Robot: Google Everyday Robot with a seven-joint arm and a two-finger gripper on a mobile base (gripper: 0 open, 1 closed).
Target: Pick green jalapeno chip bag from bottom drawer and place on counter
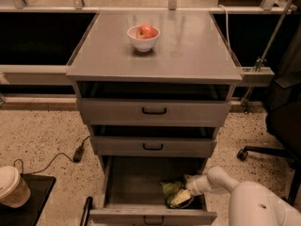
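Observation:
The bottom drawer [127, 180] is pulled open below two shallower grey drawers. The green jalapeno chip bag [171, 190] lies crumpled at the drawer's right front corner. My gripper [182, 197] reaches in from the right on a white arm and is still coming down over the bag, open, with a pale fingertip [180, 198] over it. The counter [188, 51] is the broad grey top of the cabinet.
A white bowl [143, 41] with a red apple [146, 31] stands on the counter's back middle. A paper cup [11, 186] on a black tray is at lower left. A cable [56, 159] and plug lie on the floor. A chair base [263, 152] stands at right.

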